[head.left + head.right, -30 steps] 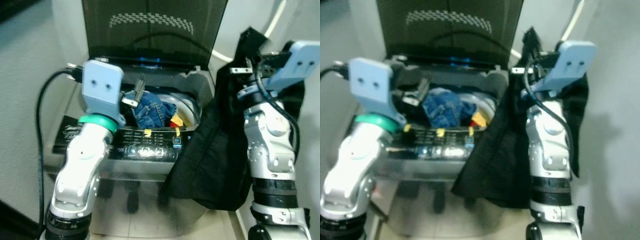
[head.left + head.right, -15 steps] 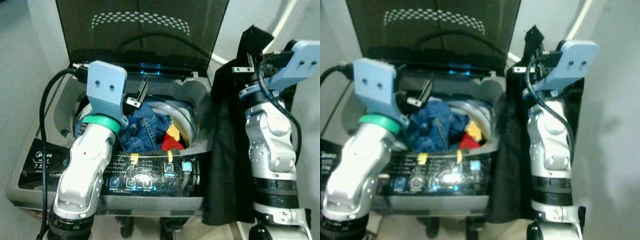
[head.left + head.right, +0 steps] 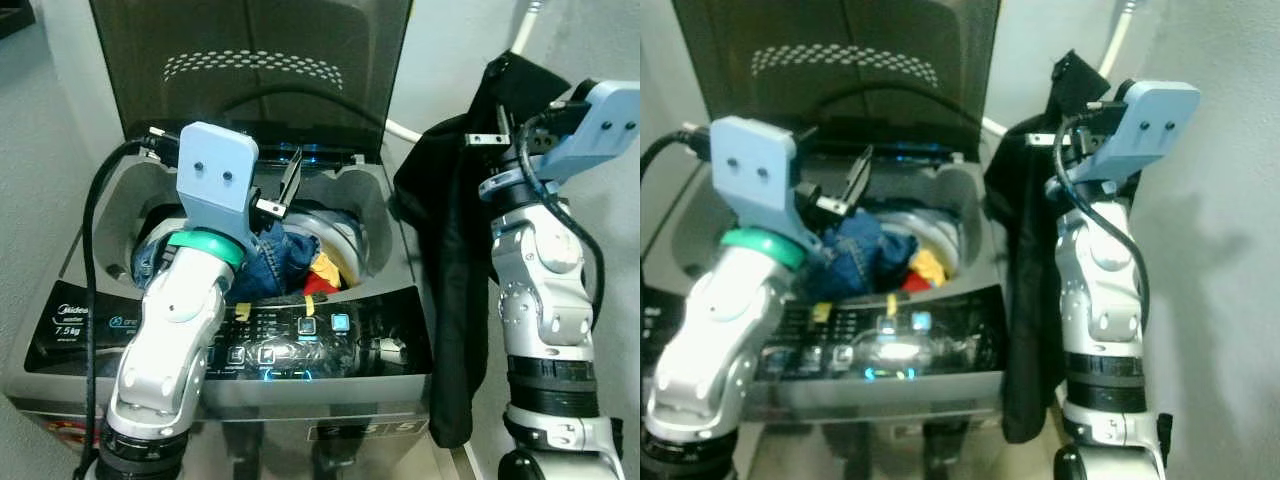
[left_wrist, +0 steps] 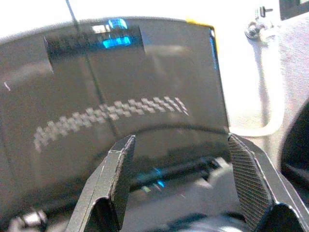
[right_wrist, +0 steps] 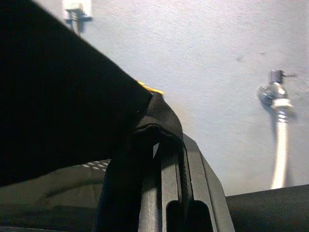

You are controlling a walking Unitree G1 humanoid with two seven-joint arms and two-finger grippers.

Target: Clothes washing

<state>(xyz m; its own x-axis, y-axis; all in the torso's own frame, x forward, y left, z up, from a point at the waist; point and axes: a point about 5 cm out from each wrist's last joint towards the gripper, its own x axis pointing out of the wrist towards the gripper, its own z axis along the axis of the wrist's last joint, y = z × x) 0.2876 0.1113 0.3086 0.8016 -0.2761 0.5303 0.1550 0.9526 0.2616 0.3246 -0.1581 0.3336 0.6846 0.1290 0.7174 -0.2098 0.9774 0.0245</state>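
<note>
My right gripper [image 3: 497, 128] is clamped on the black garment [image 3: 450, 260], holding it high so it hangs clear beside the washing machine [image 3: 380, 240]. My left gripper [image 4: 181, 181] hovers spread over the drum, probably above the jeans [image 3: 270, 262].

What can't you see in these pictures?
- Drum bottom: hidden under the jeans and the left arm, eye views.
- Panel button labels: too small and glary.
- Black garment: which kind, folds hide it.
- Hose: partly hidden behind the black garment in the right wrist view.
</note>
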